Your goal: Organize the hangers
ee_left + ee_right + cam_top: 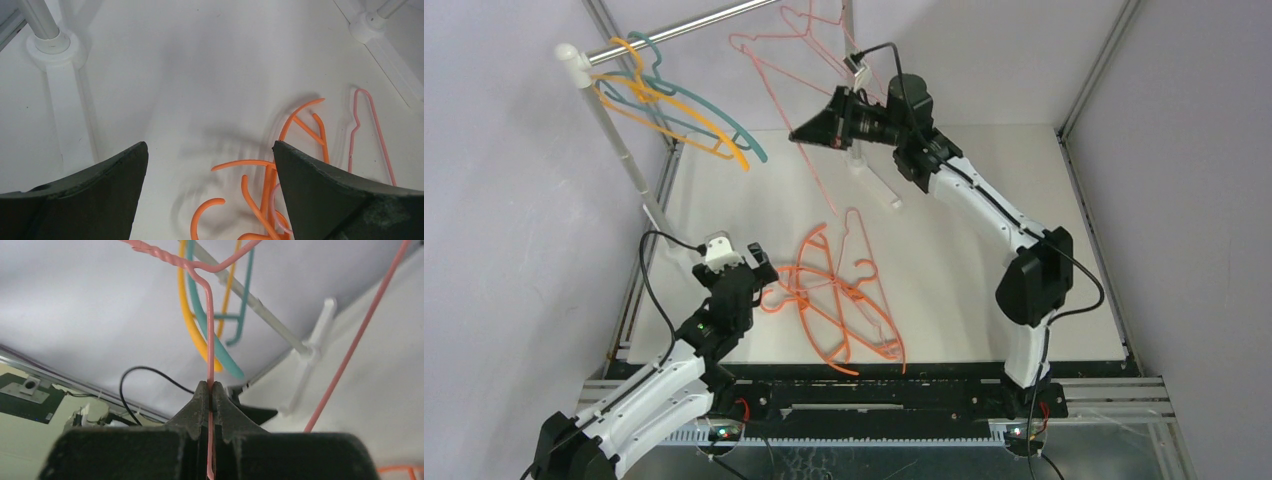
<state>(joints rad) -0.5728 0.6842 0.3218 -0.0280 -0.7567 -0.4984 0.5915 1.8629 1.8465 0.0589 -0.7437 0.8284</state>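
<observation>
My right gripper [802,133] is raised near the rail and shut on a pale pink wire hanger [769,75]; in the right wrist view its wire [210,330] runs straight up out of the closed jaws. A yellow-orange hanger [629,92] and a teal hanger [709,112] hang on the silver rail [674,32] at the left. Several bright orange hangers [819,305] and a pale pink hanger [864,265] lie tangled on the table. My left gripper [767,272] is open just left of that pile; the orange hooks [250,190] show between its fingers.
White rail posts stand at the left [609,125] and back centre [864,165], with white bases [50,42] on the table. Metal frame bars run along the table's sides. A black cable [145,375] loops near my right wrist.
</observation>
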